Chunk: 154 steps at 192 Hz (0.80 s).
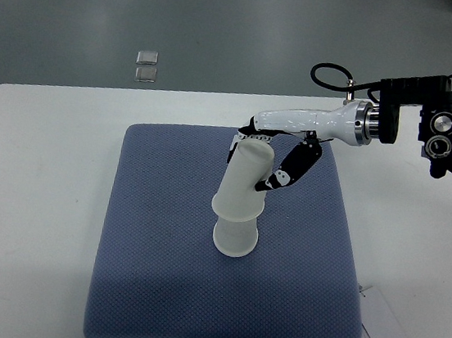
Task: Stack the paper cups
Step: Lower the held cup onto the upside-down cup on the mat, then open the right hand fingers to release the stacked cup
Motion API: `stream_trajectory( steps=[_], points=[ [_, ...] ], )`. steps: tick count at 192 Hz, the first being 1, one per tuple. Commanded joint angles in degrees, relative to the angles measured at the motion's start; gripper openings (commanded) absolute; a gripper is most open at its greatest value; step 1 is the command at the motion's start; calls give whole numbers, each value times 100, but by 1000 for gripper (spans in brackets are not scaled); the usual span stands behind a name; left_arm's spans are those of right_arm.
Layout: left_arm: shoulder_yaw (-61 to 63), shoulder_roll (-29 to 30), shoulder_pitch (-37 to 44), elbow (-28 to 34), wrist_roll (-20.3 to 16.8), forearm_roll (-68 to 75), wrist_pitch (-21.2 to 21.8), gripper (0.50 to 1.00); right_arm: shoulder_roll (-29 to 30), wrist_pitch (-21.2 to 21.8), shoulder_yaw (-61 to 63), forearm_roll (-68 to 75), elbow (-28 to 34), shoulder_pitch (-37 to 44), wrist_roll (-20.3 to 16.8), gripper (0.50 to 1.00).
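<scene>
Two white paper cups stand upside down on the blue mat (153, 292), one over the other. The upper cup (245, 180) leans toward the back right over the lower cup (235, 238), whose wide rim rests on the mat. My right hand (262, 159) comes in from the right and grips the upper cup near its top, with the black thumb (289, 170) on its right side and the other fingers behind it. The left arm does not show.
The mat lies on a white table (33, 195). A paper sheet (384, 324) lies at the table's front right corner. Two small clear squares (146, 66) lie on the grey floor beyond the table's far edge.
</scene>
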Motion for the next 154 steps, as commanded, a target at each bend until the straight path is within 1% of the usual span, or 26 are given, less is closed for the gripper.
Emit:
stream_trajectory(
  steps=[1, 14, 19, 21, 22, 23, 24, 25, 28, 29, 30, 33, 34, 35, 36, 38, 40, 42, 44, 45, 46, 47, 48, 49, 55, 154],
  points=[
    [0, 0, 0, 0, 0, 4, 0, 1000, 12, 0, 0, 0, 0, -18, 0, 500],
    [0, 0, 0, 0, 0, 4, 0, 1000, 21, 0, 9, 0, 0, -35, 9, 509],
    [0, 0, 0, 0, 0, -5, 0, 1000, 21, 0, 9, 0, 0, -35, 0, 566],
    [0, 0, 0, 0, 0, -5, 0, 1000, 21, 0, 9, 0, 0, -35, 0, 566],
    [0, 0, 0, 0, 0, 4, 0, 1000, 21, 0, 9, 0, 0, -44, 0, 588],
    [0, 0, 0, 0, 0, 4, 0, 1000, 21, 0, 9, 0, 0, -44, 0, 588],
    [0, 0, 0, 0, 0, 4, 0, 1000, 21, 0, 9, 0, 0, -44, 9, 611],
    [0, 0, 0, 0, 0, 4, 0, 1000, 21, 0, 9, 0, 0, -44, 9, 611],
    [0, 0, 0, 0, 0, -5, 0, 1000, 30, 0, 9, 0, 0, -44, 9, 653],
    [0, 0, 0, 0, 0, -5, 0, 1000, 30, 0, 9, 0, 0, -44, 9, 654],
    [0, 0, 0, 0, 0, -5, 0, 1000, 21, 0, 9, 0, 0, -53, 9, 678],
    [0, 0, 0, 0, 0, 4, 0, 1000, 21, 0, 18, 0, 0, -53, 9, 701],
    [0, 0, 0, 0, 0, 4, 0, 1000, 21, 0, 18, 0, 0, -53, 9, 725],
    [0, 0, 0, 0, 0, 4, 0, 1000, 21, 0, 18, 0, 0, -53, 9, 725],
    [0, 0, 0, 0, 0, -5, 0, 1000, 21, 0, 18, 0, 0, -53, 9, 745],
    [0, 0, 0, 0, 0, -5, 0, 1000, 21, 0, 18, 0, 0, -53, 9, 762],
    [0, 0, 0, 0, 0, -5, 0, 1000, 21, 0, 18, 0, 0, -53, 9, 762],
    [0, 0, 0, 0, 0, -5, 0, 1000, 21, 0, 18, 9, 0, -53, 18, 795],
    [0, 0, 0, 0, 0, -5, 0, 1000, 21, 0, 18, 9, 0, -53, 18, 795],
    [0, 0, 0, 0, 0, 4, 0, 1000, 21, 0, 18, 9, 0, -53, 18, 813],
    [0, 0, 0, 0, 0, 4, 0, 1000, 21, 0, 18, 9, 0, -53, 18, 813],
    [0, 0, 0, 0, 0, 4, 0, 1000, 21, 0, 18, 9, 0, -53, 18, 835],
    [0, 0, 0, 0, 0, 4, 0, 1000, 21, 0, 18, 9, 0, -53, 18, 836],
    [0, 0, 0, 0, 0, -5, 0, 1000, 21, 0, 18, 9, 0, -53, 18, 858],
    [0, 0, 0, 0, 0, 4, 0, 1000, 21, 0, 18, 18, 0, -53, 18, 903],
    [0, 0, 0, 0, 0, 4, 0, 1000, -23, 0, 115, 35, -9, -44, 27, 911]
  ],
)
